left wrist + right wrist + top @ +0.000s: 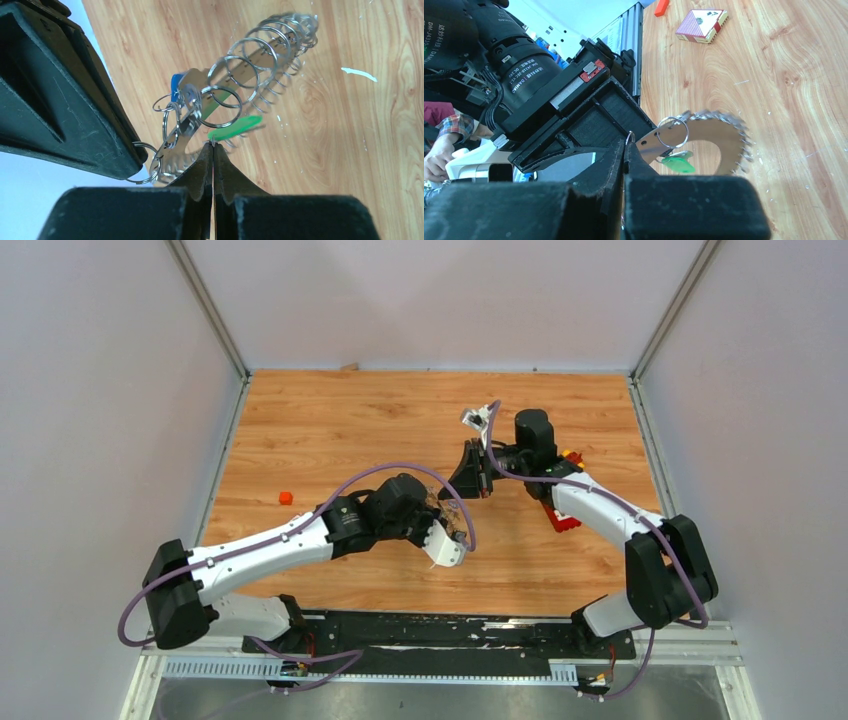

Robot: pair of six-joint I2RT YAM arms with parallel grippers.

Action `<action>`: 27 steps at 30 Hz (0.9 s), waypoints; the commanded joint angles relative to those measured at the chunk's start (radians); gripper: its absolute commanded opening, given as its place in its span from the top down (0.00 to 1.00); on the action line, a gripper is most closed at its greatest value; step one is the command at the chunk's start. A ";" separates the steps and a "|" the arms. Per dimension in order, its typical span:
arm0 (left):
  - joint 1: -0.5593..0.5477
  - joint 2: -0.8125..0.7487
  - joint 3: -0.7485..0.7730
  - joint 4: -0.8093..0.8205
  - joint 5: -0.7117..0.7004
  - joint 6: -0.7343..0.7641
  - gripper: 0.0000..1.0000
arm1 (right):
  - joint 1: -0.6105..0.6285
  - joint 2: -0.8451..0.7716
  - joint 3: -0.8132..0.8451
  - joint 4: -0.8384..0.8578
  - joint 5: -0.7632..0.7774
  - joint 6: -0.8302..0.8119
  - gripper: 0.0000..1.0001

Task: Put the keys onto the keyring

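The keyring (240,85) is a silver metal plate fringed with several split rings, held in the air between both grippers. It also shows in the right wrist view (711,137) and, small, in the top view (452,500). My left gripper (213,145) is shut, pinching the thin wire loop of the green key (235,127), which hangs at the keyring. The blue key (176,88) sits among the rings on the keyring's left end. My right gripper (626,143) is shut on a small ring at the keyring's end; the green key (678,164) hangs just beyond it.
A red block with white squares (701,25) lies on the wooden table (330,420), partly under the right arm (565,520). A small orange block (285,497) lies at the left.
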 commanded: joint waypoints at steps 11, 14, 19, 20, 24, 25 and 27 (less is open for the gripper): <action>0.078 -0.132 -0.002 -0.006 0.081 -0.047 1.00 | -0.004 -0.030 0.056 -0.100 0.035 -0.120 1.00; 0.092 -0.163 0.007 -0.015 0.092 -0.061 1.00 | -0.003 -0.022 0.057 -0.100 0.034 -0.118 1.00; 0.094 -0.132 0.023 -0.003 0.109 -0.071 1.00 | 0.000 -0.017 0.050 -0.064 0.017 -0.090 1.00; 0.093 -0.121 0.025 0.007 0.113 -0.077 1.00 | 0.000 -0.018 0.052 -0.065 0.019 -0.089 1.00; 0.093 -0.086 0.033 0.054 0.112 -0.101 1.00 | -0.001 -0.020 0.051 -0.066 0.027 -0.087 1.00; 0.093 -0.080 0.035 0.062 0.109 -0.106 1.00 | -0.001 -0.020 0.052 -0.068 0.030 -0.087 1.00; 0.091 -0.072 0.039 0.070 0.096 -0.111 1.00 | 0.000 -0.016 0.054 -0.080 0.034 -0.092 1.00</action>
